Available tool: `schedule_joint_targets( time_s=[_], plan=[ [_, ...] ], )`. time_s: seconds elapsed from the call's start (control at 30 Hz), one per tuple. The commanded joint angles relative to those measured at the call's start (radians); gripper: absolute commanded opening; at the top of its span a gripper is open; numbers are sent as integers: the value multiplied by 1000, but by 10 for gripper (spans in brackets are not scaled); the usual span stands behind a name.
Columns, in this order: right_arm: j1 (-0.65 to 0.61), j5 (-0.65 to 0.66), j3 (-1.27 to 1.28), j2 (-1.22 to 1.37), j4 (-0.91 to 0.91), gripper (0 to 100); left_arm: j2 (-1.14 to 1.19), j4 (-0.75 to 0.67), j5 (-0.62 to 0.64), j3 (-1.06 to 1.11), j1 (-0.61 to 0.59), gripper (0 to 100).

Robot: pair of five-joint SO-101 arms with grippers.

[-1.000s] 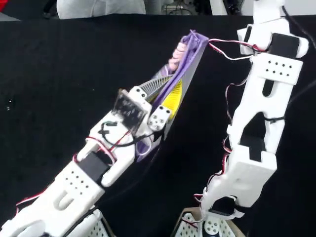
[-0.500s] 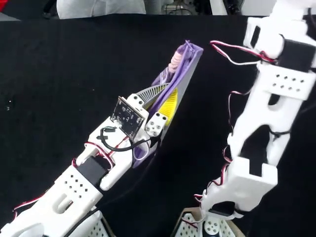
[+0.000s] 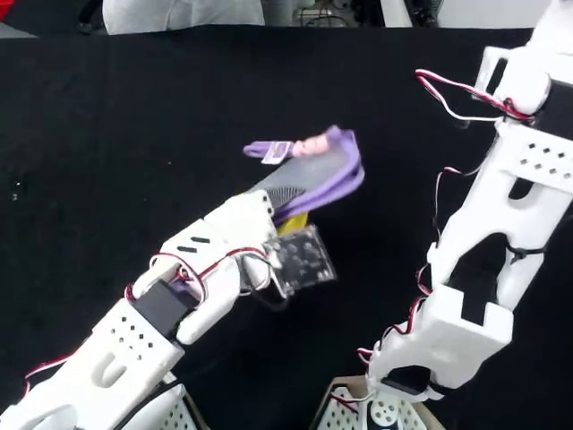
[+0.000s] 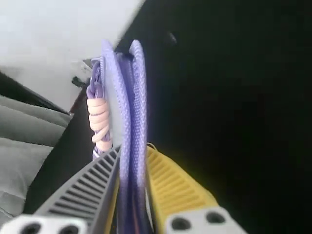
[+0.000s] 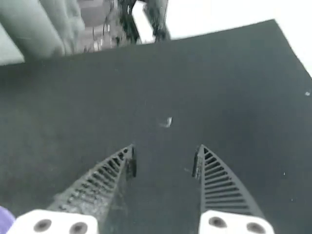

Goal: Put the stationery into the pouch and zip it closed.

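Pouch: A greyish zip pouch [image 3: 329, 173] with purple fabric edging is held up off the black table [image 3: 125, 116], near the middle of the high view. In the left wrist view it is seen edge-on [image 4: 123, 97], running away from the fingers. Whether its zip is closed cannot be told.
Cord: A pale pink coiled cord [image 3: 311, 146] is attached at the pouch's far end, just beside a white tag [image 3: 267, 151].
Left gripper: The left gripper [image 4: 132, 161] is clamped onto the pouch. A ribbed grey finger [image 4: 90, 187] is pressed against one face and a ribbed yellow finger [image 4: 173, 183] against the other.
Right gripper: The right gripper [image 5: 165, 161] is held over the table with its fingers spread, and black table surface is seen between them.
Right arm: The white right arm [image 3: 483, 251] is raised at the right side of the high view, well apart from the pouch.
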Motion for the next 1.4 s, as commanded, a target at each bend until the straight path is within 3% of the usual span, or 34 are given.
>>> schedule_joint_targets(
  time_s=[0.0,0.2,0.37,0.57,0.87,1.03,1.37],
  plan=[
    [2,41,45,-50,25,191,20,137,-121,-102,-4,27],
    [-64,68,147,-50,28,191,44,269,-133,-91,1,27],
    [-218,91,219,-50,54,191,35,279,-130,-22,2,27],
    [-359,23,383,-50,49,191,34,175,-130,159,19,27],
    [-437,-81,633,-58,-86,191,11,-72,-127,358,27,27],
    [-479,-81,753,-58,-181,191,-150,-166,-43,490,27,27],
    [-635,-49,875,-51,-261,191,-620,-130,-35,754,24,27]
  ],
)
